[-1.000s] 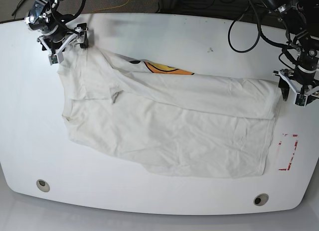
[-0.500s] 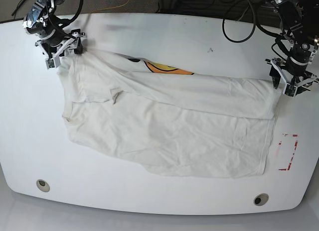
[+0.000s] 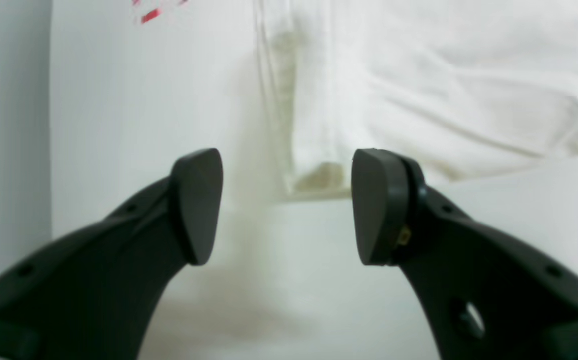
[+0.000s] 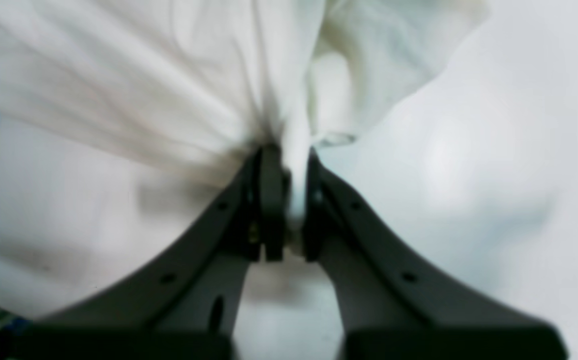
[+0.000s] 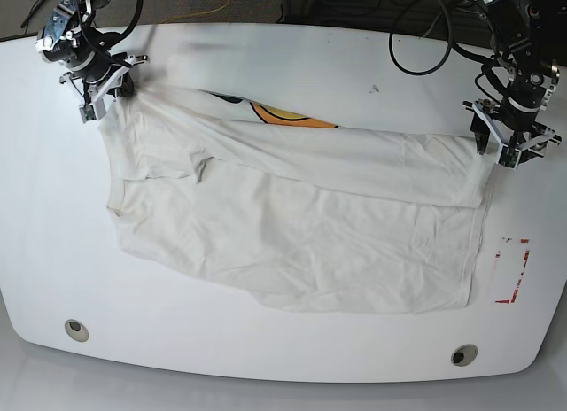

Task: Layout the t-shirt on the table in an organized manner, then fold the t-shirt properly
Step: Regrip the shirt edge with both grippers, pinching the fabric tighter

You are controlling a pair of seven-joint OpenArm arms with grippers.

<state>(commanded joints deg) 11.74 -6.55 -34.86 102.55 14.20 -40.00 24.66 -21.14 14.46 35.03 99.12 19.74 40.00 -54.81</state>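
White glossy table [image 5: 292, 65] fills the base view, cables along the far edge, red tape mark [image 5: 511, 269] near my left arm's side. T-shirt [image 5: 301, 225] lies mid-table, back side up mostly, far edge folded over so a strip of the orange print [image 5: 288, 117] peeks out. Still wrinkled, one sleeve bunched. My right gripper [image 4: 286, 200] is pinched tight on a shirt corner at the far end. My left gripper [image 3: 287, 207] hangs with its jaws wide apart, nothing between them, the hem corner [image 3: 319, 175] just beyond the tips. I judge layout is only partly done: flattening remains, and no proper folding has begun.
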